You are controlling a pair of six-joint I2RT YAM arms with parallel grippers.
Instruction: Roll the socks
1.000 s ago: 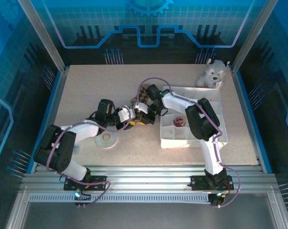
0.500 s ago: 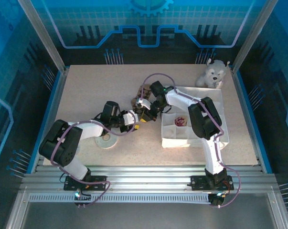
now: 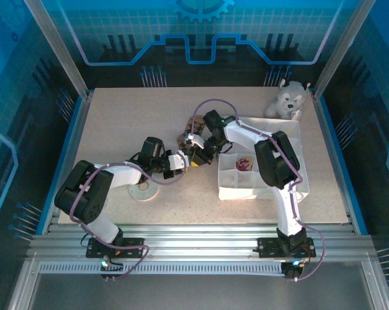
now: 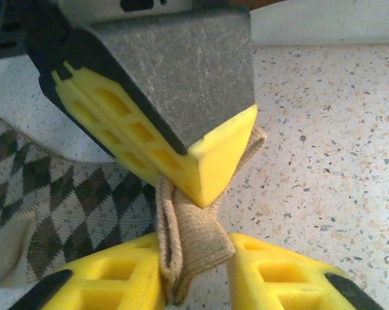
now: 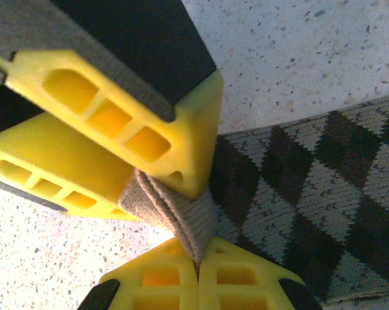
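The argyle sock (image 5: 310, 174) lies flat on the speckled table, a brown patch (image 3: 188, 134) in the top view. Its tan cuff (image 4: 191, 239) is bunched upright. My right gripper (image 5: 198, 261) is shut on that cuff from one side. My left gripper (image 4: 194, 274) meets it head-on, its yellow fingers (image 4: 97, 281) closed against the same cuff just below the right one's tip. The two grippers touch near the table's middle (image 3: 189, 157). The other sock (image 3: 244, 165), red and tan, lies bunched in a compartment of the white tray.
The white divided tray (image 3: 291, 139) sits just right of the grippers. A grey-white plush dog (image 3: 288, 100) stands at the back right corner. A pale flat ring (image 3: 144, 189) lies under the left forearm.
My left gripper moved right to meet the right gripper and narrowed its jaws onto the tan cuff. The right gripper shifted slightly back and stayed shut on the cuff.
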